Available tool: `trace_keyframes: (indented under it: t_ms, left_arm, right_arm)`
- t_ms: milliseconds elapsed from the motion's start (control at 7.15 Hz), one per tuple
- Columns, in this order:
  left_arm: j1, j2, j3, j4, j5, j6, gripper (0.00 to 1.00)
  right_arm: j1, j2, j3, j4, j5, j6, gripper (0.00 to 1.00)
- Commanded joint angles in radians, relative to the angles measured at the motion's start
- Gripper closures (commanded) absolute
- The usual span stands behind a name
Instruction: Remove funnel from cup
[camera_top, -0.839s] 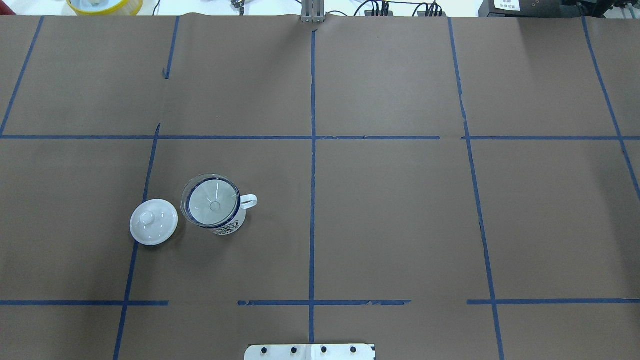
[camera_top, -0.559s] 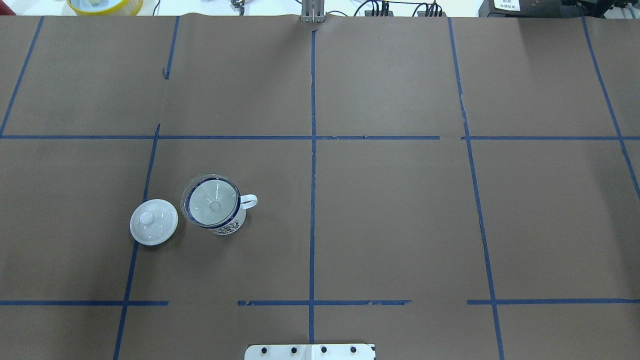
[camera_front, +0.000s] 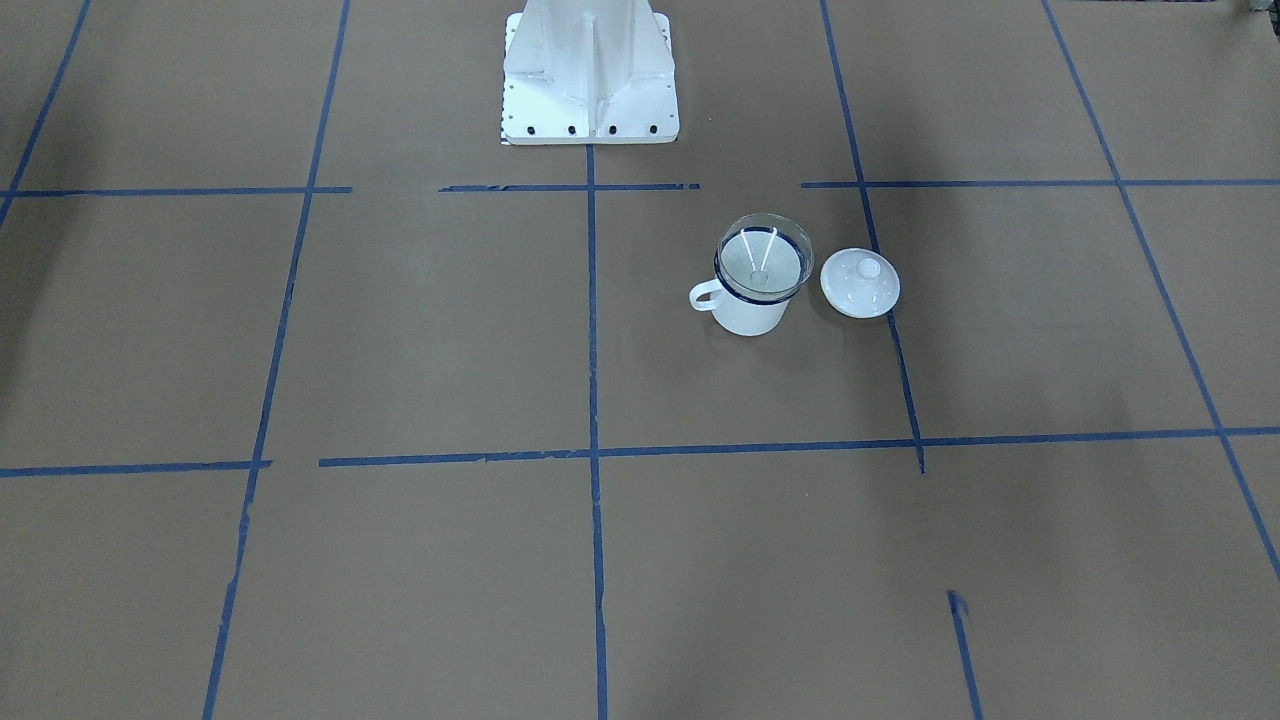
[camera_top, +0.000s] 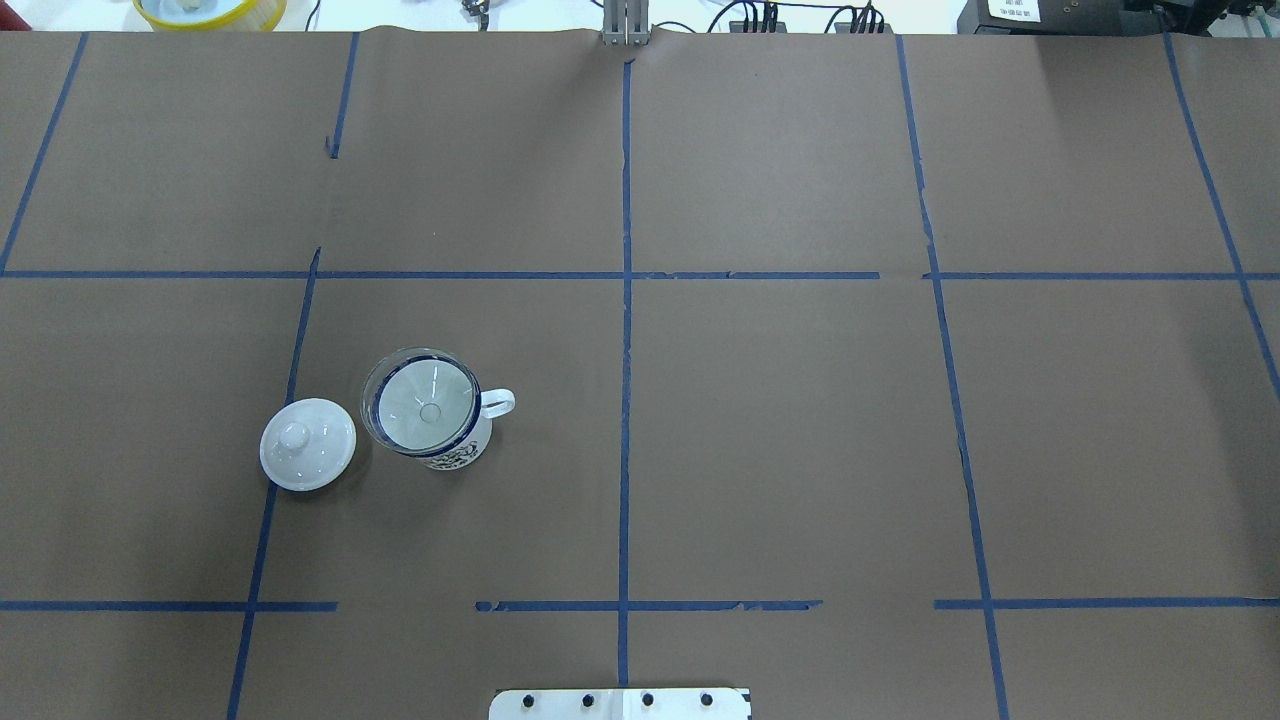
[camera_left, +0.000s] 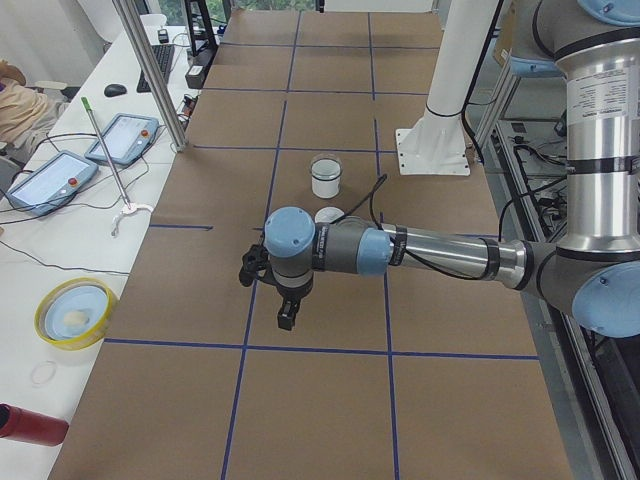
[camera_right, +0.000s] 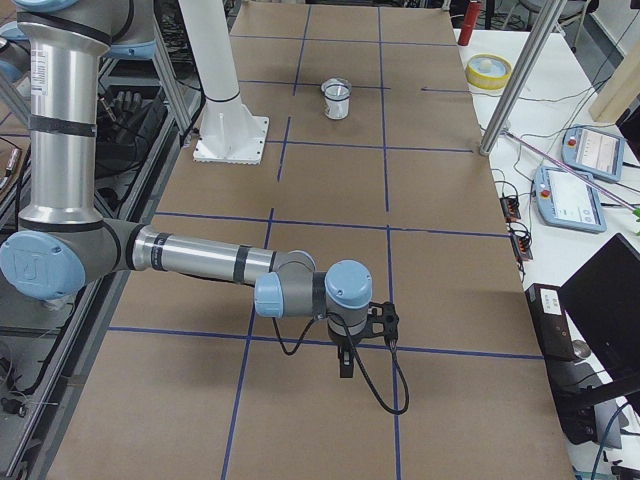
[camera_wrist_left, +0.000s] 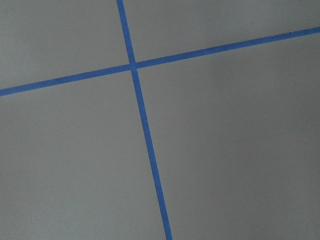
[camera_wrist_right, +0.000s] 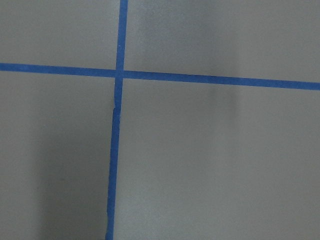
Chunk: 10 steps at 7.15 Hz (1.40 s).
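The clear funnel (camera_top: 428, 405) sits in the white cup (camera_top: 458, 450) with the dark blue rim, left of the table's middle; its handle points toward the centre line. Both show in the front-facing view too, funnel (camera_front: 763, 260) in cup (camera_front: 750, 314). No gripper shows in the overhead, front-facing or wrist views. In the exterior left view my left gripper (camera_left: 286, 317) hangs above the table, well short of the cup (camera_left: 326, 181). In the exterior right view my right gripper (camera_right: 346, 366) hangs far from the cup (camera_right: 337, 101). I cannot tell whether either is open or shut.
A white knobbed lid (camera_top: 307, 443) lies on the table close beside the cup, on its outer side. The robot's white base (camera_front: 590, 80) stands at the table's near edge. A yellow bowl (camera_left: 72, 312), teach pendants (camera_left: 122, 137) and a metal pole (camera_left: 152, 75) stand along the far side.
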Motion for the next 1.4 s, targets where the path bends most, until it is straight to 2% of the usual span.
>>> trace_keyframes:
  t_ms: [0,140,280,559,699,839,979,1119,1259]
  left_arm:
    - [0.004,-0.15,-0.001,-0.004,0.005,-0.038,0.0]
    - [0.004,-0.206,-0.011,-0.006,0.004,-0.102,0.0]
    - [0.002,-0.214,-0.016,-0.036,-0.005,-0.199,0.0]
    - [0.013,-0.208,-0.027,-0.189,-0.016,-0.297,0.0]
    - [0.068,-0.203,-0.031,-0.284,-0.065,-0.307,0.0]
    - [0.18,-0.214,-0.036,-0.287,-0.093,-0.374,0.0]
    - [0.303,-0.276,-0.063,-0.288,-0.044,-0.587,0.0]
    - [0.444,-0.321,-0.111,-0.287,0.093,-0.803,0.0]
    - [0.553,-0.387,-0.114,-0.273,0.182,-0.967,0.0]
  right_arm:
    - [0.0,0.0,0.0,0.0,0.0,0.0,0.0]
    - [0.0,0.0,0.0,0.0,0.0,0.0,0.0]
    - [0.0,0.0,0.0,0.0,0.0,0.0,0.0]
    - [0.0,0.0,0.0,0.0,0.0,0.0,0.0]
    - [0.0,0.0,0.0,0.0,0.0,0.0,0.0]
    - [0.0,0.0,0.0,0.0,0.0,0.0,0.0]
    - [0.0,0.0,0.0,0.0,0.0,0.0,0.0]
    - [0.0,0.0,0.0,0.0,0.0,0.0,0.0]
    - [0.0,0.0,0.0,0.0,0.0,0.0,0.0]
